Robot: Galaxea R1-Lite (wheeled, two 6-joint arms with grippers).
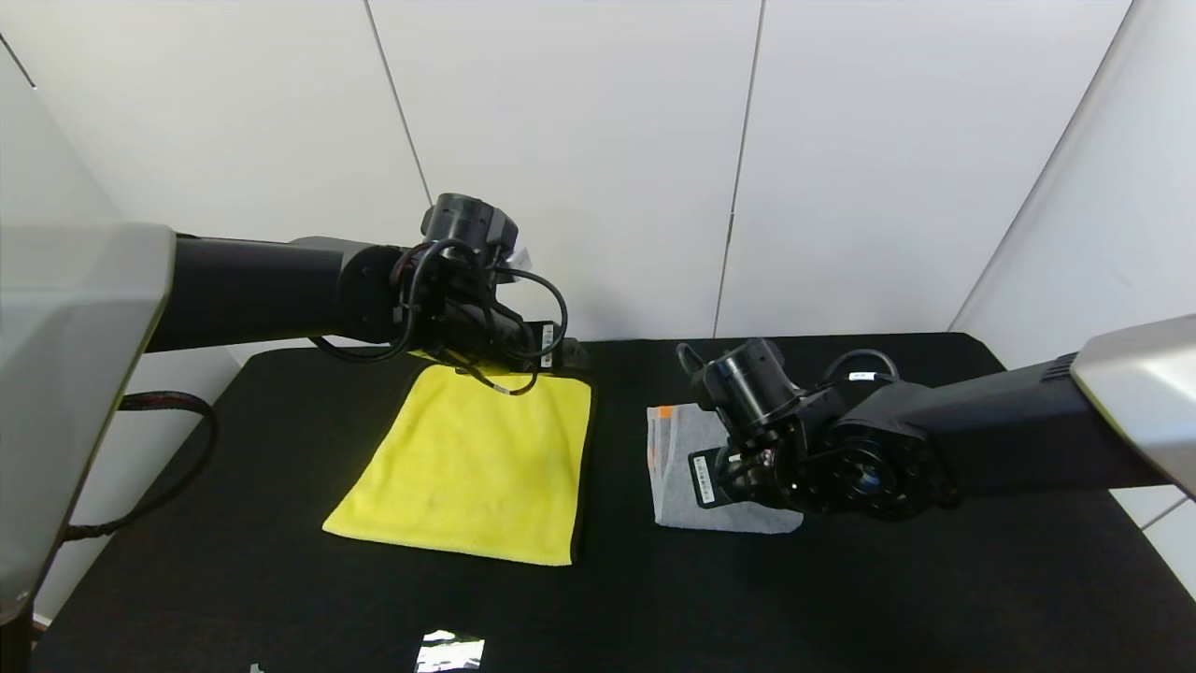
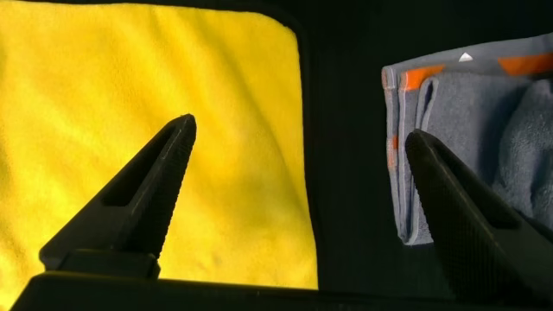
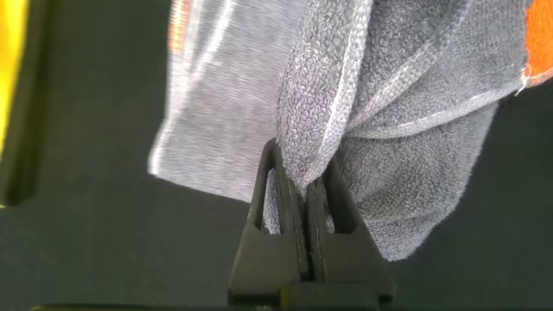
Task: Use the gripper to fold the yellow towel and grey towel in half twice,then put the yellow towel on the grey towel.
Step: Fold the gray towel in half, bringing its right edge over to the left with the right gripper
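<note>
White wall panels are seen behind a black table (image 1: 280,523), and both towels are laid out on it. The yellow towel (image 1: 472,463) is spread flat on the robot's left half of the table, folded into a near-rectangle whose long axis runs from the far edge toward the robot, the near end skewed a little to the left; its black-bound edge is turned toward the grey towel. Over its far edge the left gripper (image 2: 298,164) is held above the cloth, its two fingers (image 2: 143,203) spread wide apart, nothing between them. Across a strip of bare table, the grey towel (image 1: 677,467) is found on the right half, folded smaller, its long axis likewise running away from the robot, the orange stripe marks at the far end. Part of it is hidden by the right arm. The right gripper (image 3: 307,194) is pressed together on a bunched fold of the grey terry, and the cloth is seen pulled up into a gathered ridge between the closed fingers.
</note>
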